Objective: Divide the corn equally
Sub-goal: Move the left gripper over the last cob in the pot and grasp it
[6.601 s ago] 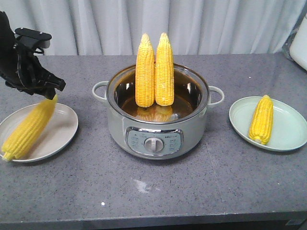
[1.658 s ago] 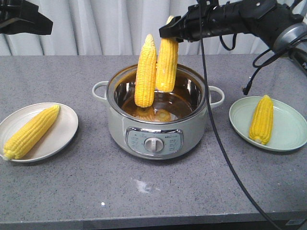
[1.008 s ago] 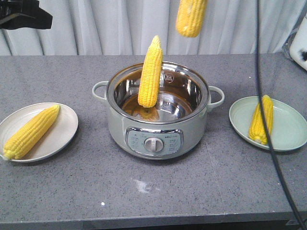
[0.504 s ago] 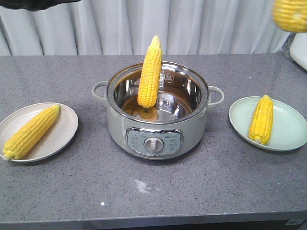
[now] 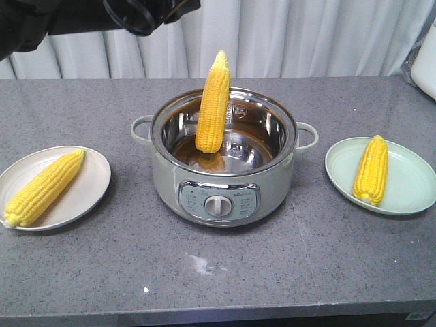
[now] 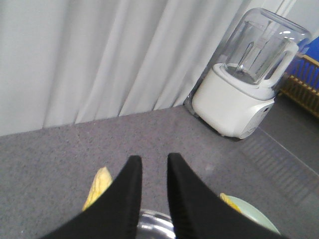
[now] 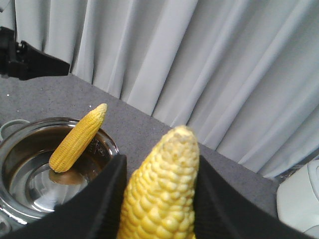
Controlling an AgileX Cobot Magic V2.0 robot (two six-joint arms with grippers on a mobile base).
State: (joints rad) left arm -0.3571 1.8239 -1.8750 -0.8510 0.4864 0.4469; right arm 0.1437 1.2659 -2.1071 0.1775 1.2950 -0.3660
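Corn count 4: cob 1 (image 5: 213,102) leaning upright in pot (image 5: 225,184), frame centre. Cob 2 (image 5: 42,189) on left-frame plate (image 5: 92,184). Cob 3 (image 5: 371,170) on right-frame plate (image 5: 409,180). Cob 4 (image 7: 162,199) clamped in right jaws, tip up. Left jaws slightly apart, empty. Plates 2, pot 1, on table (image 5: 204,272).

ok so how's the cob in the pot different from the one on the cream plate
The pot cob stands steeply tilted, tip up; the plate cob lies flat. The pot cob rises well above the rim of the pot; the plate cob stays low on the cream plate. Both are bare yellow cobs, and neither is being held.
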